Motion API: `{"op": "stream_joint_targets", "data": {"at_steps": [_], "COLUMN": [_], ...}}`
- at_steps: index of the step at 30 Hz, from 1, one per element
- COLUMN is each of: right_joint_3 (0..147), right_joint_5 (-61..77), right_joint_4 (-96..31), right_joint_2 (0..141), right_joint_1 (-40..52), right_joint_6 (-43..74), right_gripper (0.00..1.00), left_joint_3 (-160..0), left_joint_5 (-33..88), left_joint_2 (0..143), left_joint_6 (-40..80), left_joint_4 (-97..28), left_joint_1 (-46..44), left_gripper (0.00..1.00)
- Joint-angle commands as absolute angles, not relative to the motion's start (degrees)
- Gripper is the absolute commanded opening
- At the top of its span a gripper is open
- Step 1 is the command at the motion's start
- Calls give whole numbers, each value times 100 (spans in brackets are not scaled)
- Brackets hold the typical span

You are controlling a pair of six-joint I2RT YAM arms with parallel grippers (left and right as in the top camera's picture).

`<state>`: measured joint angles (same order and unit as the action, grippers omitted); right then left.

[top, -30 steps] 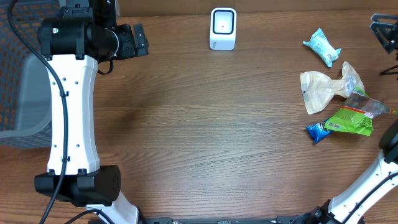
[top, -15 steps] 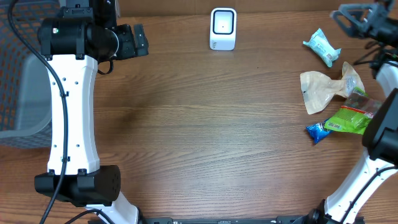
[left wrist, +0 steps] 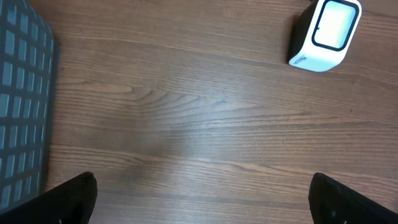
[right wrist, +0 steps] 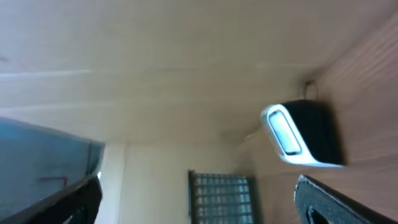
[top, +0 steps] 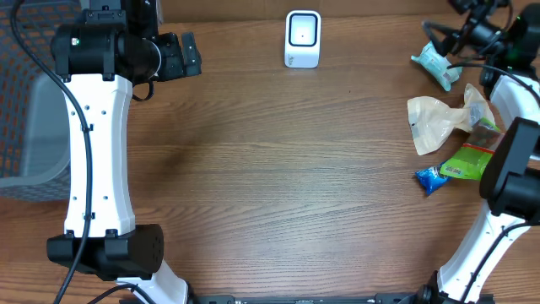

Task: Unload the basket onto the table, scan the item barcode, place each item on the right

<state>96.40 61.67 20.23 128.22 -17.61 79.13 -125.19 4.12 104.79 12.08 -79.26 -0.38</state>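
Both of my hands are spread wide with nothing in them. The right hand (right wrist: 198, 190) is up at the far right corner of the worktop (top: 278, 169), and its two fingers sit at the bottom corners of its own camera view with only air between them. The left hand (left wrist: 202, 186) hangs over the far left part of the worktop, its fingers just as far apart above bare wood.

The goods to be scanned lie in a loose cluster along the right edge. Closest to my right hand is a teal packet (top: 439, 63), lying flat and apart from the rest. Nearer me is a crumpled clear bag (top: 434, 122). A green packet (top: 472, 163) touches the bag's lower end, and a small blue packet (top: 430, 177) lies against the green packet's left side. My right arm crosses over part of the bag and the green packet.

The white scanner (top: 303, 38) stands upright at the far edge in the middle, well apart from the goods, its window lit pale.

The worktop is brown wood with a long grain. A grey mesh basket (top: 34, 127) sits at its left edge. My right wrist camera is tilted and shows the scanner, a pale blurred wall and a dark blue-grey panel at the left.
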Motion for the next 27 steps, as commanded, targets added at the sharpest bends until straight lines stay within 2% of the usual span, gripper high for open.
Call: {"op": "stream_joint_targets", "data": {"at_steps": [1, 8, 11, 17, 23, 27], "right_joint_3": [9937, 10650, 11415, 12884, 13714, 13736], "right_joint_5": [5655, 4814, 4007, 2641, 1649, 985], "right_joint_4": [1326, -947, -2591, -4807, -6049, -6648], "right_joint_2": [12632, 12492, 12473, 12455, 12223, 11885], "right_joint_1": [-1575, -1247, -1009, -397, 340, 784], "right_joint_6": [6237, 4447, 3284, 1861, 755, 523], "right_gripper": [100, 100, 100, 100, 100, 100], "left_joint_3": [-12536, -12536, -12536, -12536, -12536, -12536], "left_joint_5": [447, 447, 447, 447, 447, 447], "left_joint_2": [10383, 10383, 10383, 10383, 10383, 10383], "left_joint_6": [1286, 1286, 1286, 1286, 1286, 1286], "left_joint_4": [-7911, -7909, -7911, -7909, -7909, -7909], "left_joint_1": [-38, -38, -38, -38, -38, -40], "left_gripper": [100, 100, 100, 100, 100, 100]}}
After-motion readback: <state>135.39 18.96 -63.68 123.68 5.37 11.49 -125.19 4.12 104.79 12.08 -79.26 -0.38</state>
